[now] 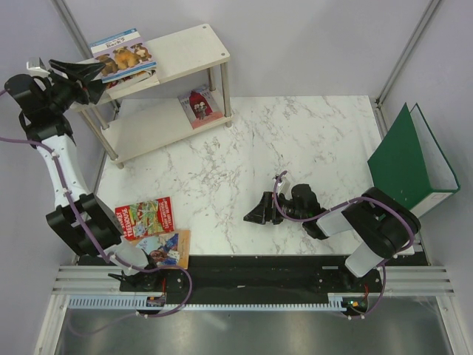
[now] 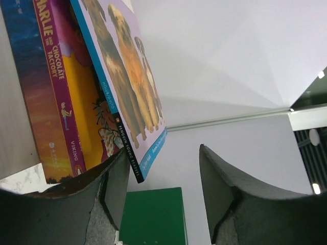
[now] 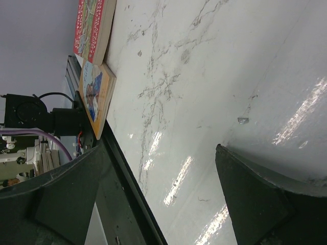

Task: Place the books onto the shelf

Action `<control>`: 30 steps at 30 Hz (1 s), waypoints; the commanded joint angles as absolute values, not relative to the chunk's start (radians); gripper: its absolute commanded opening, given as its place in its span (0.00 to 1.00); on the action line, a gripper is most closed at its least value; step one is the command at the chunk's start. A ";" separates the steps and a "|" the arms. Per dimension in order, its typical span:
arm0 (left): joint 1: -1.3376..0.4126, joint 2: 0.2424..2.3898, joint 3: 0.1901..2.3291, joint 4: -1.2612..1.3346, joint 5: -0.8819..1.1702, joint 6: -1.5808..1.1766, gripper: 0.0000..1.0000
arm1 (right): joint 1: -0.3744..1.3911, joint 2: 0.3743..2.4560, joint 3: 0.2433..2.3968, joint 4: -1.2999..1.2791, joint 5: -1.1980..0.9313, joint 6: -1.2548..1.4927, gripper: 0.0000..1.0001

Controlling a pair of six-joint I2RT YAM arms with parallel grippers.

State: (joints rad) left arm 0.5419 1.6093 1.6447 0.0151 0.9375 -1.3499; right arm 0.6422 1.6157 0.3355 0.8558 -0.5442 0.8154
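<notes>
We see the left end effector (image 1: 97, 79) part-open and empty beside the dog-cover book (image 1: 126, 58) atop the stack on the shelf's (image 1: 196, 48) upper board. The Treehouse book (image 1: 144, 217) and orange-brown book (image 1: 167, 250) lie on the counter (image 1: 295, 140), where the right end effector (image 1: 259, 208) rests, jaws wide.

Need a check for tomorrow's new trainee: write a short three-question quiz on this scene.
1. True or false: the white-blue dogs paperback lies on the top board of the cream-white two-tier shelf.
2. How many paperbacks lie on the white marble table? A one, B two, C four.
3. Which claw is beside the shelf, the left claw or the right claw?
Key: 1 true; 2 B, the red Treehouse paperback and the orange-brown paperback; 3 left claw.
</notes>
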 commanded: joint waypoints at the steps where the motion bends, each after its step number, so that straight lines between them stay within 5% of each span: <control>1: 0.548 1.575 1.777 -0.153 0.885 -1.168 0.63 | 0.655 1.644 0.319 0.750 -0.540 0.807 0.98; 15: 0.548 1.671 1.918 -0.646 0.819 -0.907 0.65 | 0.653 1.649 0.319 0.761 -0.546 0.813 0.98; 30: 0.558 1.436 1.749 -0.683 0.506 -0.770 0.67 | 0.655 1.580 0.327 0.663 -0.494 0.772 0.98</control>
State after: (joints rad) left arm 0.5541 1.5291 1.7847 -0.6548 0.6239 -0.8768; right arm 0.6468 1.5917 0.3355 0.8154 -0.5362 0.8131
